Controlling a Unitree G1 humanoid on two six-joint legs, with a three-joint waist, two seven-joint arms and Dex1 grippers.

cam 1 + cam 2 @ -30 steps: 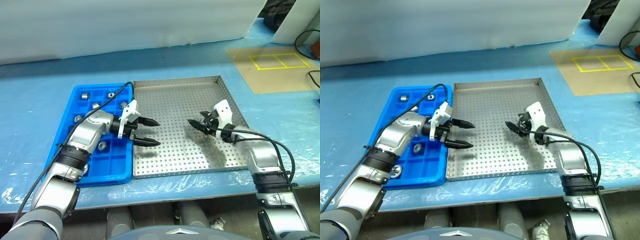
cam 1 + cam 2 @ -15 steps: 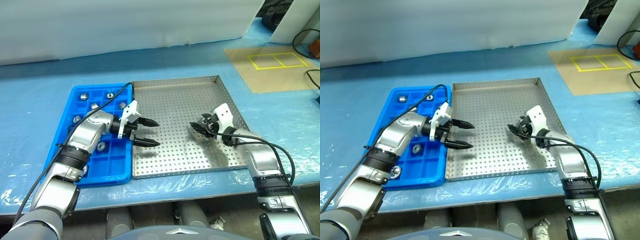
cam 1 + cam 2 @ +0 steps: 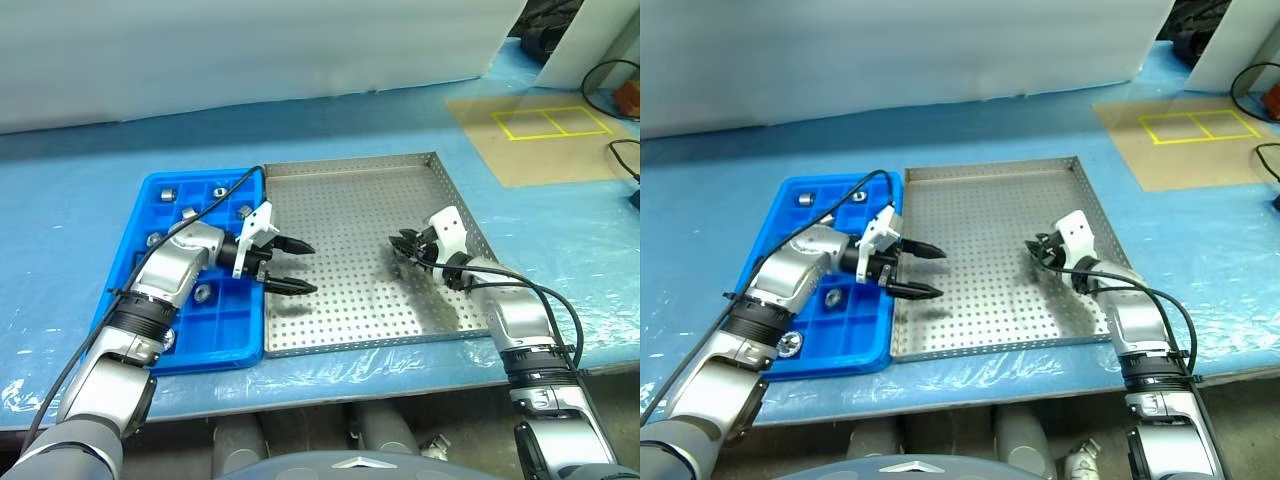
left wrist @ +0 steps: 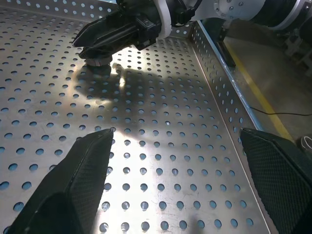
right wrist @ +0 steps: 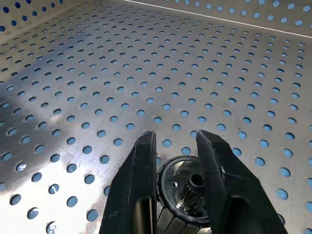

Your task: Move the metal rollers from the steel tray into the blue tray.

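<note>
the right claw (image 5: 175, 161) was clenched on a metal roller (image 5: 187, 192) over the steel tray (image 3: 350, 200), while the left claw (image 3: 290, 266) hung released (fingers wide apart) beside the blue tray (image 3: 150, 195) holding other rollers (image 3: 188, 211)

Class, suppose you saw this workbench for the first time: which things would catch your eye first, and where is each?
The big perforated steel tray at the centre stands out, with the right hand over its right part, shut on a shiny metal roller. Left of it lies the bright blue tray, holding several rollers, with the open left hand over the steel tray's left edge.
</note>
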